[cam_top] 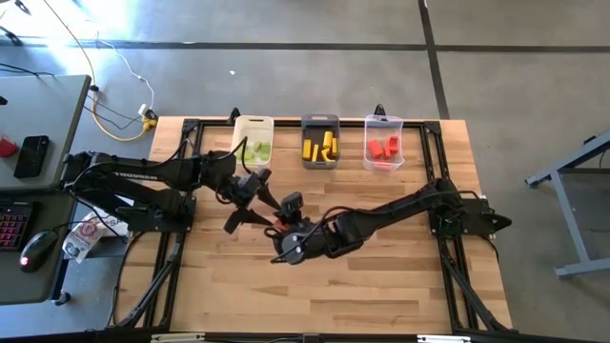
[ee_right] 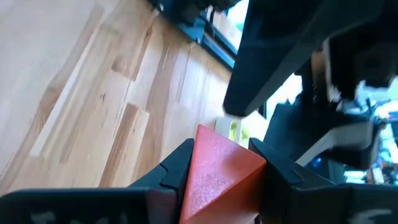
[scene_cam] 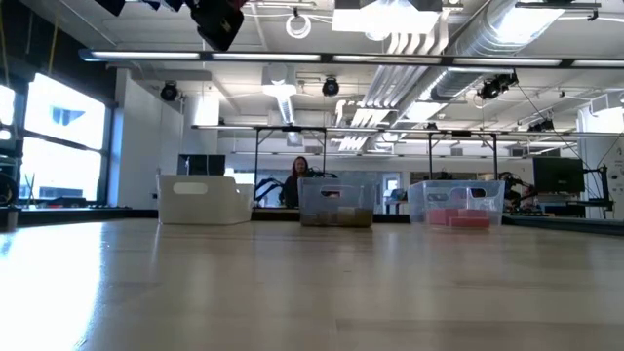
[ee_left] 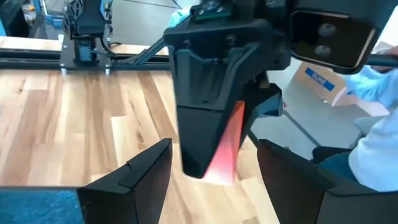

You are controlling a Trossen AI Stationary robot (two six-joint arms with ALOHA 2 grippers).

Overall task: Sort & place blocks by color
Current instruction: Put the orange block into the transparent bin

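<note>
**Inspector:** Where was the red block [ee_right: 217,171]?

**Assessor:** Above mid-worktop [cam_top: 381,286], well short of the clear bin [cam_top: 383,122], clamped in the right end effector [cam_top: 283,232]. The left end effector [cam_top: 250,200] stood open just beside it.

**Inspector:** Step?

**Assessor:** Apparently a handover. Next, carry it to the clear bin's reds.

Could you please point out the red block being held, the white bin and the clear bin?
red block [ee_right: 217,168]: right wrist view, its upper face.
white bin [cam_top: 254,125]: high view, its far rim.
clear bin [cam_top: 383,120]: high view, its far rim.
</note>
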